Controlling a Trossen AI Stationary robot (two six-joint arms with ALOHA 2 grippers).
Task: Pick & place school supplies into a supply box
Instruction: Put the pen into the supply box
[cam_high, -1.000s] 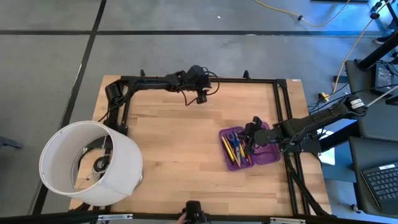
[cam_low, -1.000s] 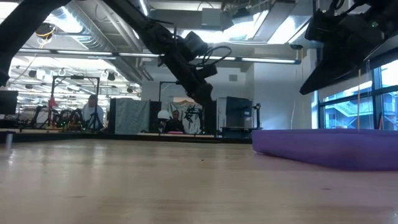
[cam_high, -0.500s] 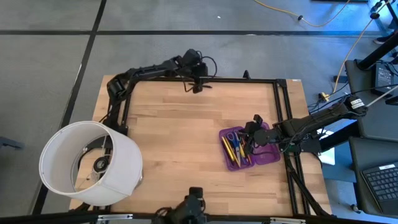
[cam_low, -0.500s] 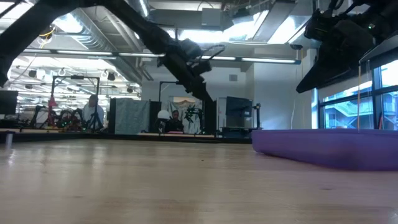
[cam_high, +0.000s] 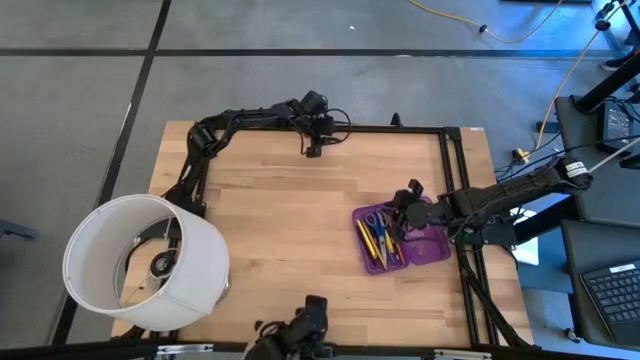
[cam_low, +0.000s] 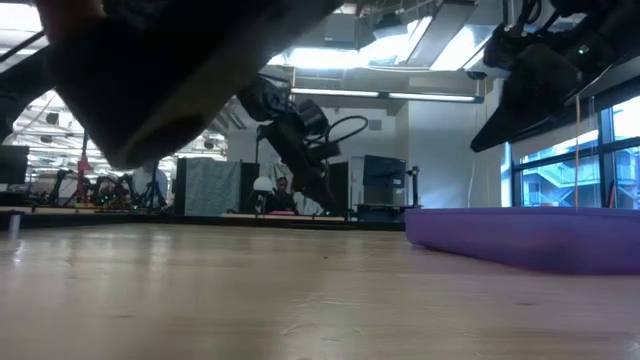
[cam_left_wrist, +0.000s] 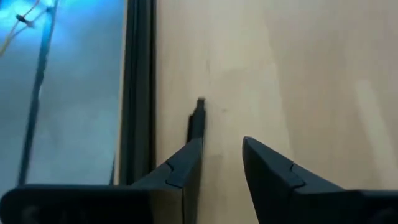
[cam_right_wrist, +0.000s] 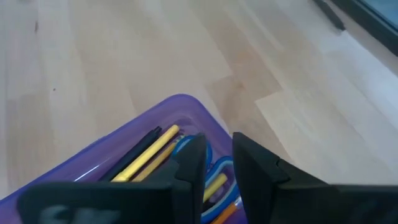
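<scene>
Purple pencil case (cam_high: 400, 240) already holds the pencils, pens and scissors. Right gripper (cam_high: 405, 208) hovers over it, fingers nearly together, empty. Left gripper (cam_high: 312, 148), well away from the case, half-parted, empty. Pencils look light, stiff, slippery: pinch mid-shaft.

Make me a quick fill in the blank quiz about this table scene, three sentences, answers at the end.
1. The pencils lie inside the ____ supply box.
2. The right pincer hangs over the ____.
3. The big white cylinder stands on the robot's ____ side of the table.

Answers: purple; supply box; left
</scene>
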